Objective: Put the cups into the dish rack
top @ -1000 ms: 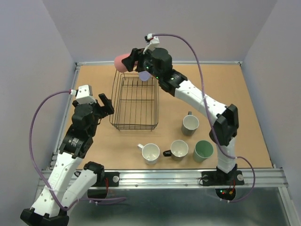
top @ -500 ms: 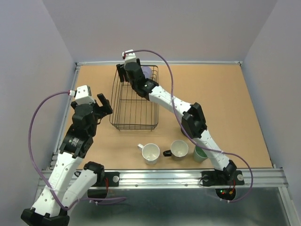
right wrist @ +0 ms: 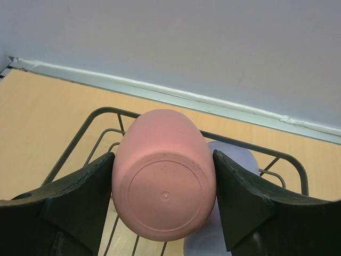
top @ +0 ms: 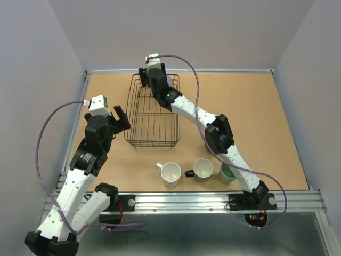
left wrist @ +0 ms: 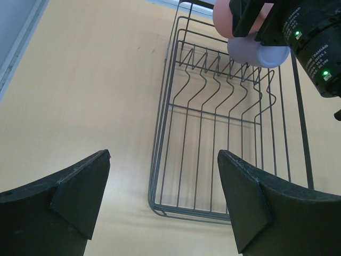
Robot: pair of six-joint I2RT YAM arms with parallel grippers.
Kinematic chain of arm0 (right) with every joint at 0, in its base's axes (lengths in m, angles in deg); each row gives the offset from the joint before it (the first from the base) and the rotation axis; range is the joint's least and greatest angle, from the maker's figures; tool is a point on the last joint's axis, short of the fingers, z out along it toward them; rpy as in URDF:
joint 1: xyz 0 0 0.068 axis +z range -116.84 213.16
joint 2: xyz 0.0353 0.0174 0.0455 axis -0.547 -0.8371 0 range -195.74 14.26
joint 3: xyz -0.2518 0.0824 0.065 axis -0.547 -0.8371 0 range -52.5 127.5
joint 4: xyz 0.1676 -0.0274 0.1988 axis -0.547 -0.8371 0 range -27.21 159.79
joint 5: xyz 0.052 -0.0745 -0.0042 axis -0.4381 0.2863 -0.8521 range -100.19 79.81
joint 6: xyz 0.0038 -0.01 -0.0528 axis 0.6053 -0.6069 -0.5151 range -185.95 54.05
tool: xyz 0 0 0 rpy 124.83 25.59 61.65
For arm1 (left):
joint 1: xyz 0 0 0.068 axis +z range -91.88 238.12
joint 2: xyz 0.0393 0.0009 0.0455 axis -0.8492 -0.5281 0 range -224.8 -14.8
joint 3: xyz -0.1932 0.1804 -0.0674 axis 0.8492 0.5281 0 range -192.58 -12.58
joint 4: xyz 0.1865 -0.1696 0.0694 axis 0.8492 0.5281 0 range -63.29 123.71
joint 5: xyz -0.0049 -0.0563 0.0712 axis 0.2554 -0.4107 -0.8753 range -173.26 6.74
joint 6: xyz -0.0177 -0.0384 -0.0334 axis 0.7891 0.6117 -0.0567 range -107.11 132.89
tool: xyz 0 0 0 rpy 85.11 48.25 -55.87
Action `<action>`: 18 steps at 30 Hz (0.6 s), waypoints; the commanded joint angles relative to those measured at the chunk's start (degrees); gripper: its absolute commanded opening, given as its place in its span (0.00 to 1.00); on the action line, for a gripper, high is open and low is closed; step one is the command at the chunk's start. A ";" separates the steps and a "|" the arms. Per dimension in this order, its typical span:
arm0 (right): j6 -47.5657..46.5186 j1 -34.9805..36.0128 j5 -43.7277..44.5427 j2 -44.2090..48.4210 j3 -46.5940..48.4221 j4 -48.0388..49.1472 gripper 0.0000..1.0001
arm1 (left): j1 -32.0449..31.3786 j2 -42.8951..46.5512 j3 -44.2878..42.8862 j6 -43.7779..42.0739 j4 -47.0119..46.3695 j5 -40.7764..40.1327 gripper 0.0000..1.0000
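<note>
The black wire dish rack [top: 152,120] lies at the middle left of the table. My right gripper [top: 146,81] is over its far end, shut on the pink cup [right wrist: 162,181], whose base faces the wrist camera. The lavender cup [right wrist: 237,160] lies just to the right of it inside the far rim [right wrist: 250,145]. Both cups show in the left wrist view, pink [left wrist: 222,16] and lavender [left wrist: 256,53]. My left gripper [top: 121,118] is open and empty beside the rack's near left side [left wrist: 213,113]. A white cup [top: 170,173], a black-handled cup [top: 203,168] and the mint green cup [top: 228,174] stand near the front.
My right arm stretches diagonally across the table, its elbow [top: 218,136] above the spot right of the rack. It partly covers the mint green cup. Grey walls close the back and both sides. A metal rail [top: 186,200] runs along the near edge.
My right arm has swung its wrist over the rack's far end and turned the pink cup. Its elbow has moved left and now hides the cup right of the rack. My left arm has barely shifted.
</note>
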 commanded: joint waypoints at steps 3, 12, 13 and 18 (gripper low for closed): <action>-1.33 0.07 -0.57 -2.28 3.35 5.16 0.00 | 0.31 -0.02 0.76 -0.72 -3.34 0.65 0.93; -1.06 0.07 -1.54 -3.60 1.94 5.51 0.00 | 0.57 -0.55 0.76 -0.89 -3.69 1.17 0.92; -1.41 0.07 -1.62 -4.03 2.20 5.59 0.00 | 0.57 -0.55 0.76 -0.89 -3.69 1.09 0.92; -4.48 0.07 -2.85 -5.80 3.08 5.60 0.13 | 0.74 -0.55 0.85 -0.89 -3.86 1.17 0.92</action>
